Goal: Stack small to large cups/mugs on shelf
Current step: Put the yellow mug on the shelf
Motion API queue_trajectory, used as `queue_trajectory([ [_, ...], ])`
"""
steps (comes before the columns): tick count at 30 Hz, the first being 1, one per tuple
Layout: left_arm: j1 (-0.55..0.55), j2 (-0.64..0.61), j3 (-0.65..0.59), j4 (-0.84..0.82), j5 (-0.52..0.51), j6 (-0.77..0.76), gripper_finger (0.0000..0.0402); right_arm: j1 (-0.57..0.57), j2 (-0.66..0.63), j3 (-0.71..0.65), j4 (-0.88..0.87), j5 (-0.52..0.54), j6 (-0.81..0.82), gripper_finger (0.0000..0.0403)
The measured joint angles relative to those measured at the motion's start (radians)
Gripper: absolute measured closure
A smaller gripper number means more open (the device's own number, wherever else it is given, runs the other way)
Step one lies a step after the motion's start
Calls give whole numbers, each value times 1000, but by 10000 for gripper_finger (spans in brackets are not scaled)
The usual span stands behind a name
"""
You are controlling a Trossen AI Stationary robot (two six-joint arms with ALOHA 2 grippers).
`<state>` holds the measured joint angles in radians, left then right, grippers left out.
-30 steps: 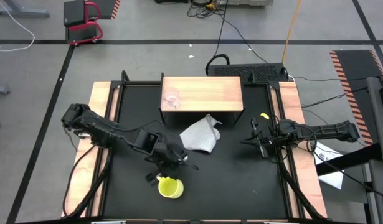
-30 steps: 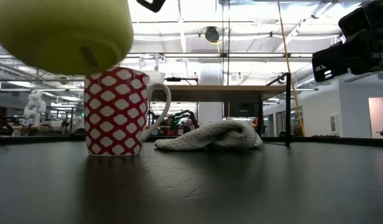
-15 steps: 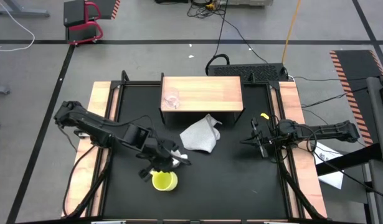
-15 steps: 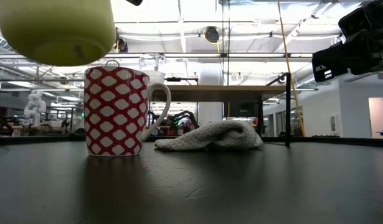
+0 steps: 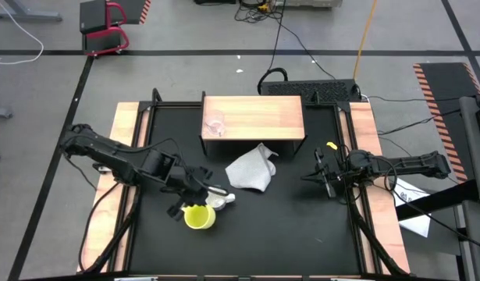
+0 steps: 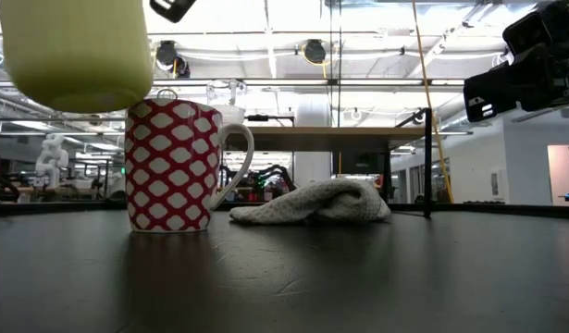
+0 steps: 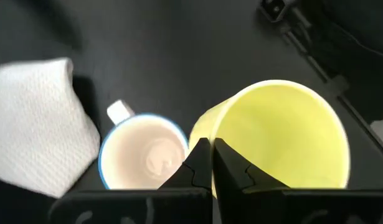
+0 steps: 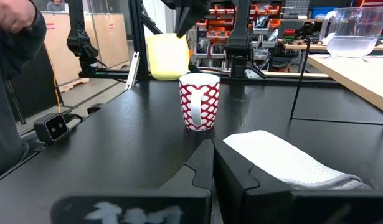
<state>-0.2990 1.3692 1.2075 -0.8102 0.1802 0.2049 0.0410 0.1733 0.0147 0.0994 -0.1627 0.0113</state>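
My left gripper point(image 5: 191, 204) is shut on the yellow cup point(image 5: 199, 217), which hangs mouth up above the black tabletop; the cup also shows in the low view point(image 6: 76, 51). The white mug with the red pattern point(image 5: 222, 199) stands upright on the tabletop right beside the cup; it also shows in the low view point(image 6: 173, 166). The clear glass cup point(image 5: 215, 123) stands on the left part of the light-wood shelf point(image 5: 263, 113) at the far side. My right gripper point(image 5: 325, 178) is shut and empty near the table's right edge. My left gripper pinches the yellow cup's wall at the rim point(image 7: 202, 127), on the side nearest the patterned mug. One finger seems to be inside the cup and one outside. The fingers come slanting down from the table's left. The cup is upright and clear of the table.
A grey-white cloth point(image 5: 251, 170) lies crumpled between the mug and the shelf. A small black box point(image 8: 54, 126) sits near the table's front edge. A person's sleeve point(image 8: 14, 74) shows beyond the table in the right wrist view. Wooden rails point(image 5: 124, 140) line the table's sides.
My left gripper has carried the yellow cup from near the front edge toward the table's far left and a little up, to beside the patterned mug. The cup, tilted a second ago, now hangs upright. The gripper has stayed shut on it.
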Motion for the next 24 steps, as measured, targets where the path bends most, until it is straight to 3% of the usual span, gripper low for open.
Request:
queue_trajectory([
  [13, 13, -103, -112, 48, -5, -31, 401, 0, 0, 0, -2, 0, 0, 403],
  [24, 16, -174, -126, 125, 37, -53, 401, 0, 0, 0, -4, 0, 0, 403],
])
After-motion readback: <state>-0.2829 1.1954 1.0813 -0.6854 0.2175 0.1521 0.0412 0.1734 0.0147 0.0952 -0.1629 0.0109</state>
